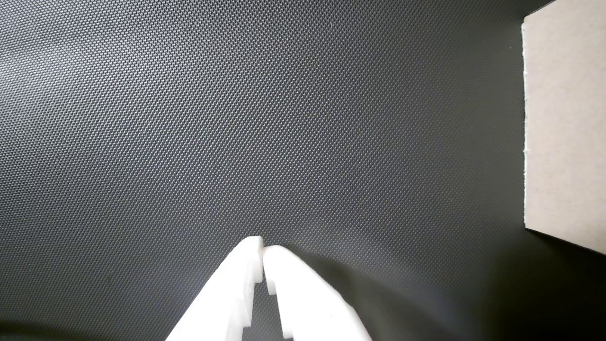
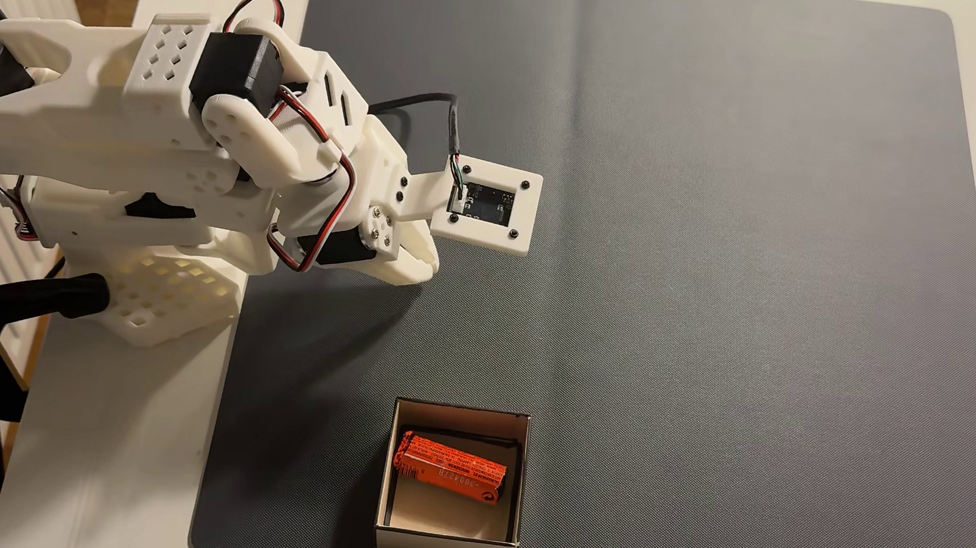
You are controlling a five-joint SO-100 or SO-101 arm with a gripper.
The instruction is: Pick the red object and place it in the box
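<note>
White table [image 2: 144,476] w/ one dark grey textured mat [image 2: 725,288] covering most of it. One white arm [image 2: 172,117] at the fixed view's left, folded over the mat's left edge. One box [image 2: 445,545], white outside, beige floor, near the mat's bottom edge; wrist view shows its wall at right [image 1: 563,123]. One red object [image 2: 450,468] lies inside, slightly tilted: red-orange cyl., fine black print. Tool [image 1: 262,250]: tips pressed together, empty, above bare mat, well apart from the box.
</note>
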